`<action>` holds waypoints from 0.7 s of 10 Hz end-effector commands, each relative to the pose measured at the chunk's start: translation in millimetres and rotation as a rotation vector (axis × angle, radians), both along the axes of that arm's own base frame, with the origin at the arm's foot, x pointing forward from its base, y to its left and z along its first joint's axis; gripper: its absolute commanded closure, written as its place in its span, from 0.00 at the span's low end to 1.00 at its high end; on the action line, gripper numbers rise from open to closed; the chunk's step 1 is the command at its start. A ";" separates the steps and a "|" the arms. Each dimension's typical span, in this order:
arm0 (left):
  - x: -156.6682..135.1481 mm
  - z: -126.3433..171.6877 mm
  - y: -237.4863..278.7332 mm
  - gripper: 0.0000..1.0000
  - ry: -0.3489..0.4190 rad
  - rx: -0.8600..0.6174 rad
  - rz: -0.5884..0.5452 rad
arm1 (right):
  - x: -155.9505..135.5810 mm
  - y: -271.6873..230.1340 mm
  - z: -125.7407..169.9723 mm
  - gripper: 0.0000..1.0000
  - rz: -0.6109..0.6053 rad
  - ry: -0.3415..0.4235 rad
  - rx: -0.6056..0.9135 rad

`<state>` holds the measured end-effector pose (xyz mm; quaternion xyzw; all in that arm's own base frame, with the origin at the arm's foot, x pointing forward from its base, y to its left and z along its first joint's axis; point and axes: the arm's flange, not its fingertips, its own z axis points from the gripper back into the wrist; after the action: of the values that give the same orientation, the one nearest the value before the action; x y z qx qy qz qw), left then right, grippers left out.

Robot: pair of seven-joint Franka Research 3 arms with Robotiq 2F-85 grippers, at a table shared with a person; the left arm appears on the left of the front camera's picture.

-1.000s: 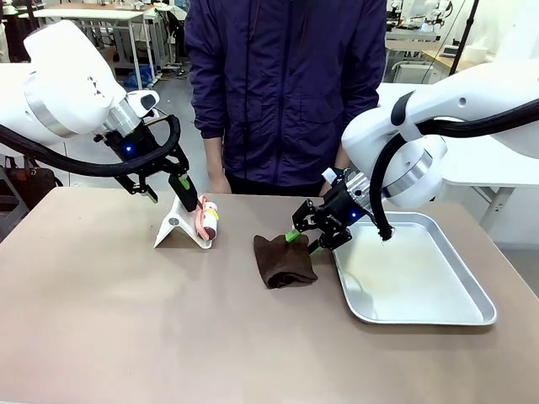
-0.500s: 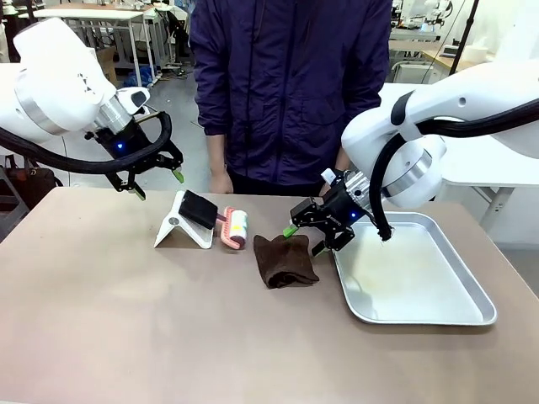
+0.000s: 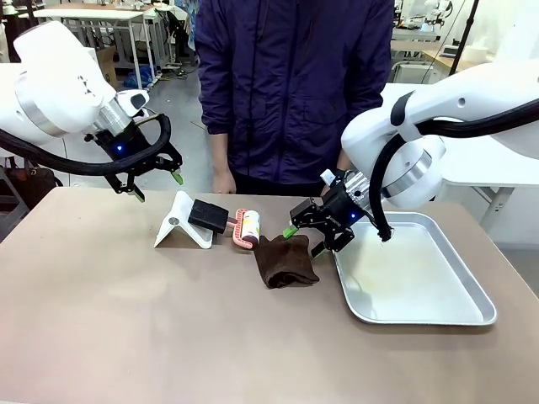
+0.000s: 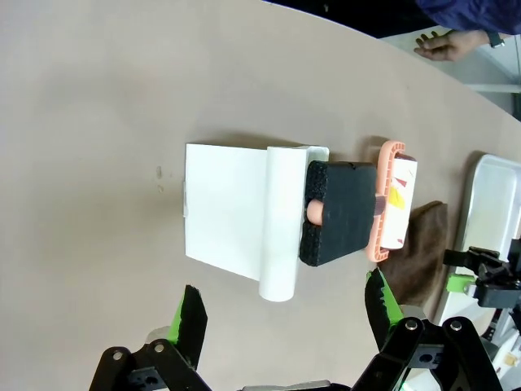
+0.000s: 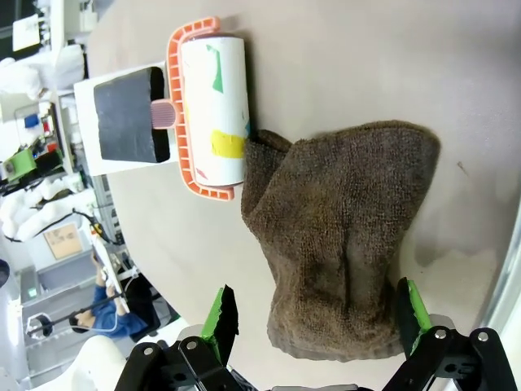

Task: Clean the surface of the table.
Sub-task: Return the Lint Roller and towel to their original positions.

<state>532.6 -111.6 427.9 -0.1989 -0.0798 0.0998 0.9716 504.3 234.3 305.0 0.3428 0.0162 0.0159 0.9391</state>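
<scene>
I log one large rectangular table with a matte brownish-tan top (image 3: 126, 337), spanning the whole near field of my front view, a person in a dark purple jacket (image 3: 295, 84) standing at its far edge.

On it, left of centre: one white folded plastic stand (image 3: 178, 225), tent-shaped. From my left wrist view its flat panel (image 4: 224, 212) lies open to me. Just beside it, toward the middle: one lint roller with a black foam-block handle (image 3: 210, 217) and a salmon-pink frame around a white paper roll (image 3: 247, 227); the handle leans on the stand, the roll lies on the table.

Centre: one dark brown terry cloth (image 3: 285, 261), crumpled, touching the roller's end. In my right wrist view the cloth (image 5: 342, 236) lies directly ahead between my fingers.

Right: one shiny rectangular metal tray (image 3: 467, 316), just beside the cloth.

My left gripper (image 3: 154, 183) hangs above the table's far left, apart from the stand, fingers spread wide, nothing between them; the left wrist view shows the same spread (image 4: 285, 314).

My right gripper (image 3: 305, 238) sits low over the cloth's far edge, by the tray's corner, fingers spread (image 5: 313, 319); I cannot tell whether a pad touches the cloth
</scene>
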 end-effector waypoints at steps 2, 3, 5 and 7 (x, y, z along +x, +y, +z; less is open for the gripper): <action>-26.7 14.4 21.3 0.00 0.004 -0.123 -0.064 | -13.9 -29.2 42.2 0.00 0.048 -0.041 0.008; -52.7 21.9 45.6 0.00 -0.005 -0.261 -0.117 | -27.4 -59.4 70.9 0.00 0.078 -0.037 0.088; -95.4 10.4 105.0 0.00 0.002 -0.524 -0.235 | -45.1 -117.0 96.6 0.00 0.023 0.013 0.173; -120.7 -16.2 162.5 0.00 -0.017 -0.770 -0.298 | -61.5 -179.2 99.4 0.00 -0.062 0.108 0.346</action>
<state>410.1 20.5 435.3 -0.5203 -0.0577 -0.0142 0.8519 446.8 76.1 415.3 0.4542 0.0488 0.0007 0.8896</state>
